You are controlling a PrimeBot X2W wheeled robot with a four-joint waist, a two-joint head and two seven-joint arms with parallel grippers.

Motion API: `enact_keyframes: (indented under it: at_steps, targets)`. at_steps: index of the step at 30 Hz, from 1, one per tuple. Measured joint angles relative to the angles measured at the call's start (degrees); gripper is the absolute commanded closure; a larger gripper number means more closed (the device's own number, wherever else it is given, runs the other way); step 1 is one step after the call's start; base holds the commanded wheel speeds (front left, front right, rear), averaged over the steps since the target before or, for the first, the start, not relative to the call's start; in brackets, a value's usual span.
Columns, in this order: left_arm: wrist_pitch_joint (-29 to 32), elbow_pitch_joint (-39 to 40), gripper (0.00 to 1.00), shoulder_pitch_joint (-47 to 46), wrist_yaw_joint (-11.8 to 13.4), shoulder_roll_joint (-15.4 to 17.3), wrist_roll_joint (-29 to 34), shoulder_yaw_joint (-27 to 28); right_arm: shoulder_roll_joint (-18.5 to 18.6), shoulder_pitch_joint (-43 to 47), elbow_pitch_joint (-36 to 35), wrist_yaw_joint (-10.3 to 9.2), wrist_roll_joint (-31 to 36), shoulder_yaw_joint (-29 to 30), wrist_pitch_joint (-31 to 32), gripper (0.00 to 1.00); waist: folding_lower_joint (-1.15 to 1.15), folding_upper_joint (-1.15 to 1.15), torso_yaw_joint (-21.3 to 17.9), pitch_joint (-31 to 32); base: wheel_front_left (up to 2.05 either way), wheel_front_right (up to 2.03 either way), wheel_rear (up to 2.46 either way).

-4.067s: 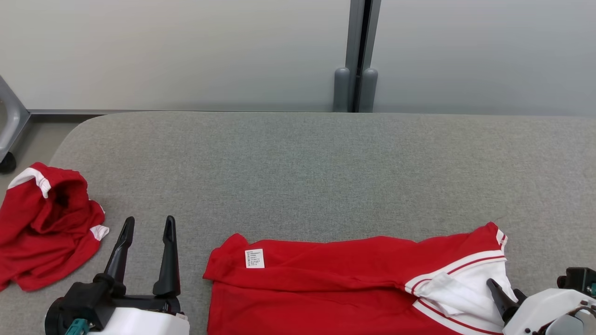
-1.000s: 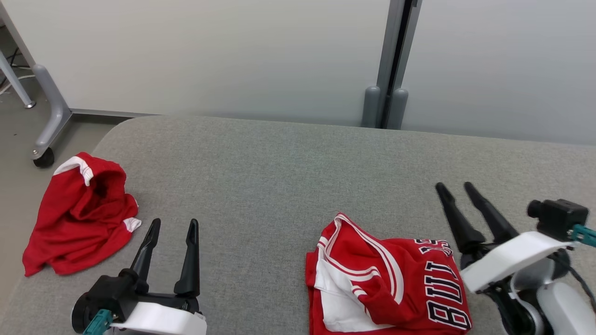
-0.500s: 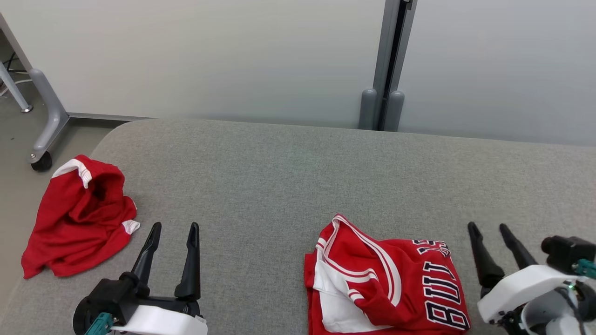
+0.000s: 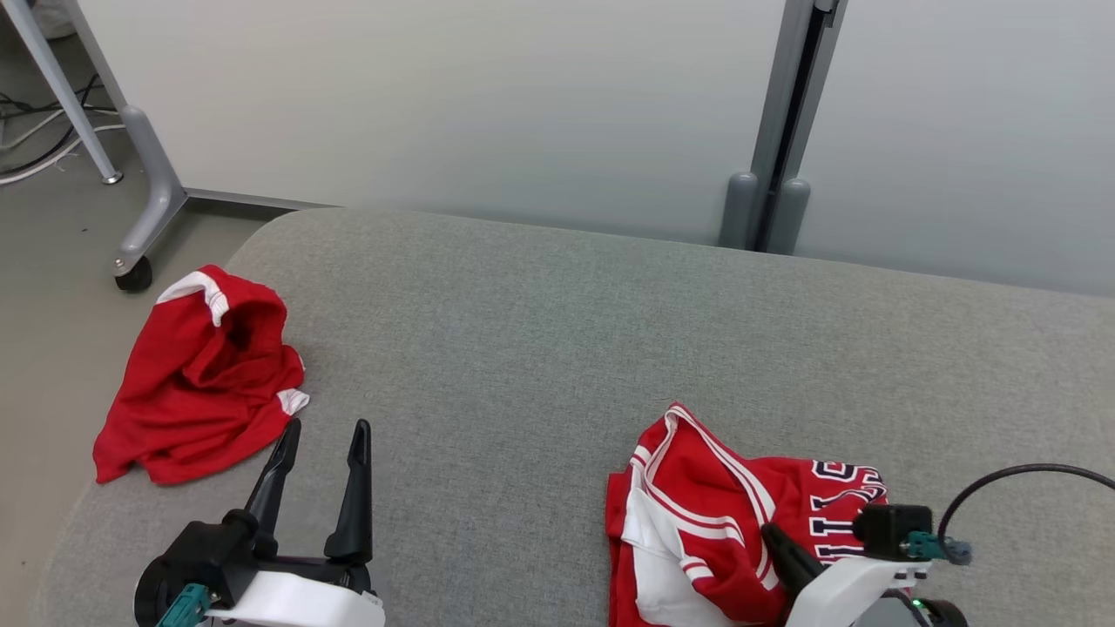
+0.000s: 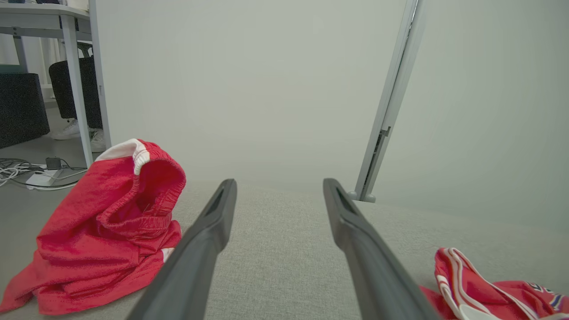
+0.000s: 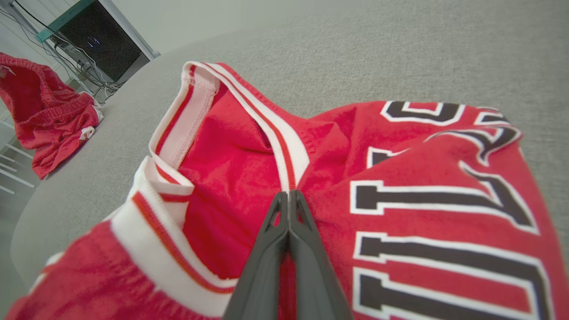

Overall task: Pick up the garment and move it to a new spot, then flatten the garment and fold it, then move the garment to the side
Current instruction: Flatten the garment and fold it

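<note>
The garment (image 4: 697,514) is a folded red jersey with white trim and dark lettering, lying near the front right of the grey padded table (image 4: 523,331). My right gripper (image 4: 771,533) lies low over the garment's right half, most of the hand cut off by the bottom edge. In the right wrist view my right gripper (image 6: 289,193) is shut, with a strip of the red garment (image 6: 231,178) pinched between the fingers just below the white collar band. My left gripper (image 4: 325,425) stands open and empty at the front left; between its fingers (image 5: 279,182) lies bare table.
A second, crumpled red garment (image 4: 200,383) lies at the table's left edge, partly overhanging it. A wheeled metal leg (image 4: 131,270) stands on the floor beyond. A grey partition post (image 4: 775,209) rises behind the table's far edge.
The camera has shifted. My right gripper moved across from beside the jersey onto it and shut on the fabric, which has bunched a little. The left gripper has not moved.
</note>
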State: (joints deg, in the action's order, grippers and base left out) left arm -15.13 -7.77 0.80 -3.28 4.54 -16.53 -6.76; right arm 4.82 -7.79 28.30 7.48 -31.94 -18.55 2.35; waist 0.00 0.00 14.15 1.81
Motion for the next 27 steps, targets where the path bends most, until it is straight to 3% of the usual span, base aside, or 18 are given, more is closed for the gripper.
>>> enact_keyframes:
  at_steps: [16,22,27]
  targets:
    - [0.0,0.0,0.0,-0.2,0.4,0.3,0.0,0.5,-0.3,-3.8,-1.5,0.0,-11.6,-25.6,-3.4,1.0,0.0,0.0,1.2,-1.1,0.0,0.0,0.0]
    - [0.0,0.2,0.0,-0.2,0.7,0.2,0.0,0.5,3.9,-6.4,-3.4,0.0,-14.0,-27.3,-7.7,1.0,0.0,0.0,-0.1,-0.5,0.0,0.0,0.0]
    - [0.0,0.7,0.0,0.0,0.8,0.2,0.0,0.6,8.0,-7.5,-7.3,0.0,-14.9,-24.7,-11.3,1.0,0.0,0.0,-1.6,-0.1,0.0,0.0,0.0]
